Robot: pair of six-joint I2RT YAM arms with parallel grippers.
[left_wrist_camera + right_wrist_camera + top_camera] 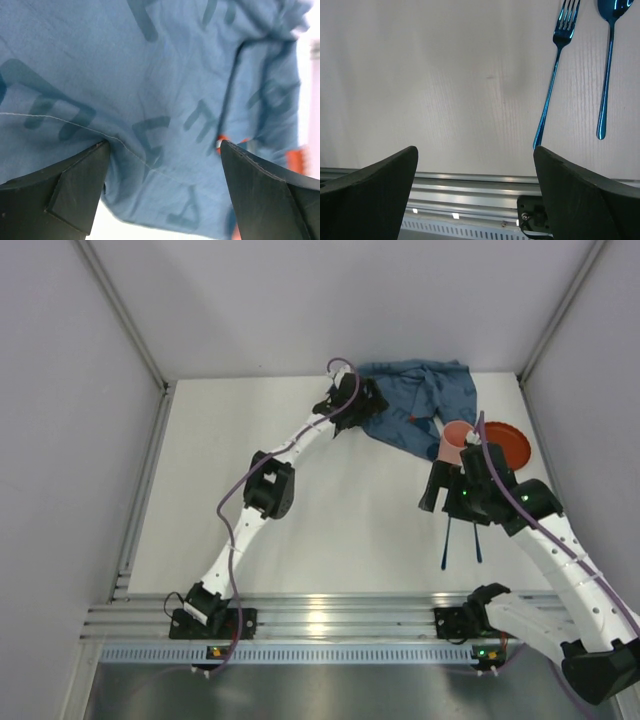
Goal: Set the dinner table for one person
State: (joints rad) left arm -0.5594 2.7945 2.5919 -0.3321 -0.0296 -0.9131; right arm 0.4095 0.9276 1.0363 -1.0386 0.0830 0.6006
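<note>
The white dinner table [330, 530] has a ribbed silver rail [320, 620] along its near edge. A crumpled blue cloth mat [425, 400] printed with letters lies at the far middle. My left gripper [352, 400] is at the mat's left edge. In the left wrist view the gripper [164, 144] is open, and the mat [150, 75] fills the gap between its fingers. A pink cup [455, 442] and a red plate [505, 445] stand by the mat. My right gripper [455, 502] is open and empty, above a blue fork [552, 80] and a blue spoon [607, 70].
Grey walls enclose the table on the left, back and right. The fork [446, 540] and spoon [477, 542] lie side by side, handles toward the rail [470, 182]. The right arm's base [532, 217] sits on that rail.
</note>
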